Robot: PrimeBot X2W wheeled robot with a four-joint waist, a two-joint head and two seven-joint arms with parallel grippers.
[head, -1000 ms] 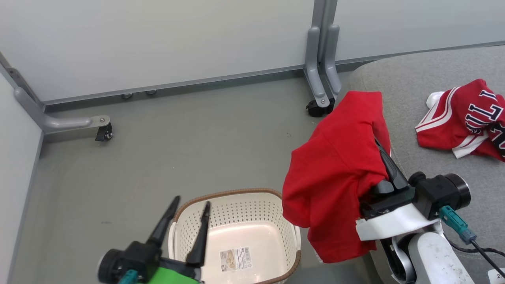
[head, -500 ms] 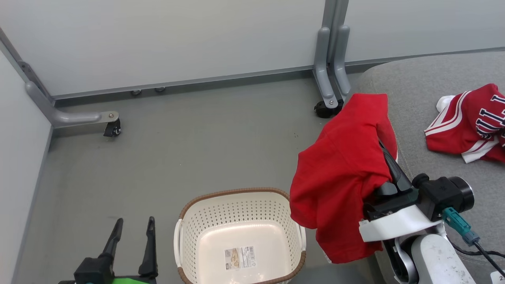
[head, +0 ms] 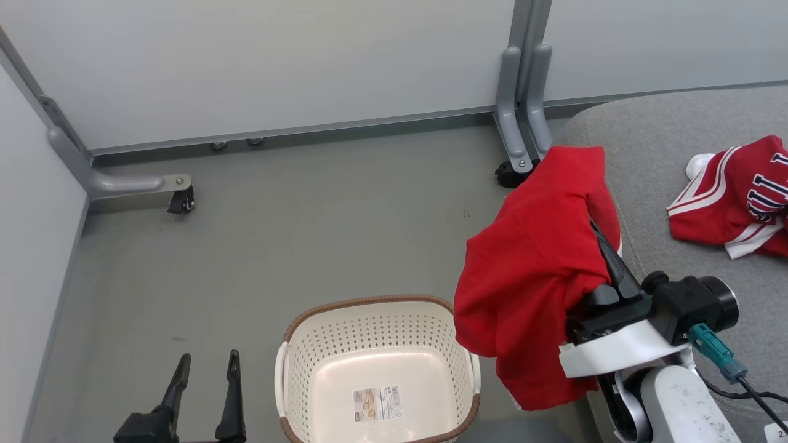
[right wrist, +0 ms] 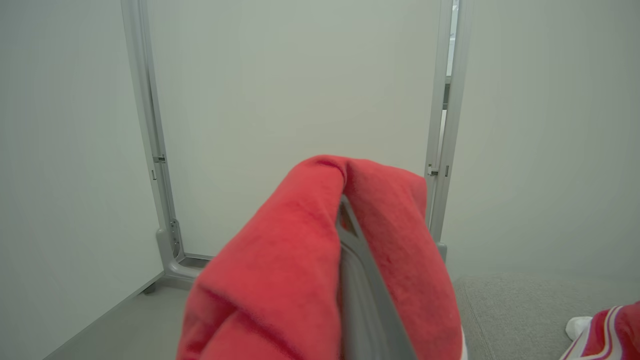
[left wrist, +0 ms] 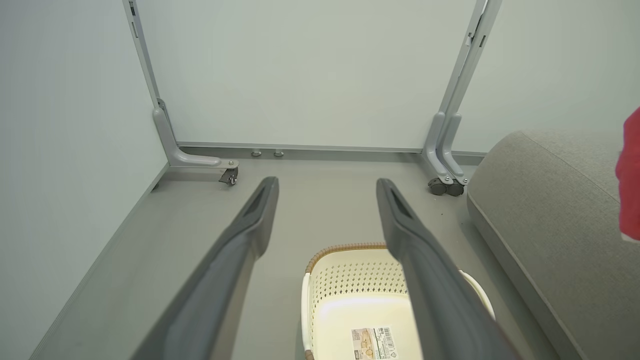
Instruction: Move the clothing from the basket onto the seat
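Fabric of the plain red shirt [head: 529,277] drapes over the right pincer [head: 604,257], which is closed on it and holds it aloft between the basket [head: 375,302] and the grey seat [head: 652,141]. The left pincer [head: 207,363] hangs low on the basket's other side, fingers spread, gripping nothing. A label sticker [head: 377,403] shows on the basket's bottom. The striped jersey [head: 720,203] lies crumpled on the seat.
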